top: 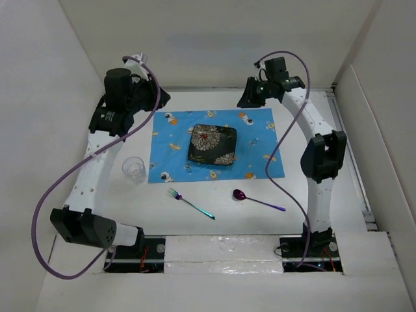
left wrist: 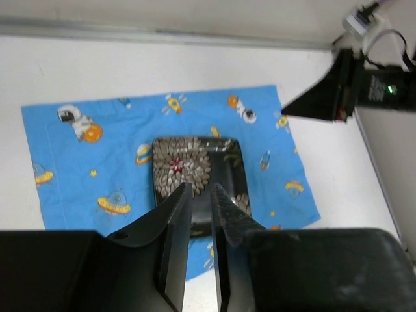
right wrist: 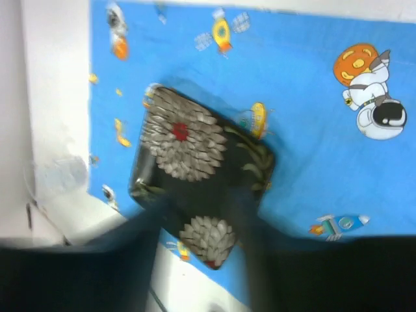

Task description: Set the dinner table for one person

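Both arms hang over the far corners of the placemat (top: 257,133), the left gripper (left wrist: 201,190) parted a crack, the right gripper (right wrist: 200,207) likewise, both empty, seemingly because the plate (top: 212,144) already sits centred there on the white table (top: 214,224) spreading beneath, with fork (top: 192,203) and spoon (top: 257,199) lying nearer.

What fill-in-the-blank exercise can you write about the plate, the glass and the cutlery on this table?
1. The black plate lies on a placemat whose colour is ____.
2. The clear glass stands beside the placemat, on the side of the robot's ____ arm.
3. The fork and the spoon lie on the bare dinner table; the one nearer to the glass is the ____.
Missing words: blue; left; fork.
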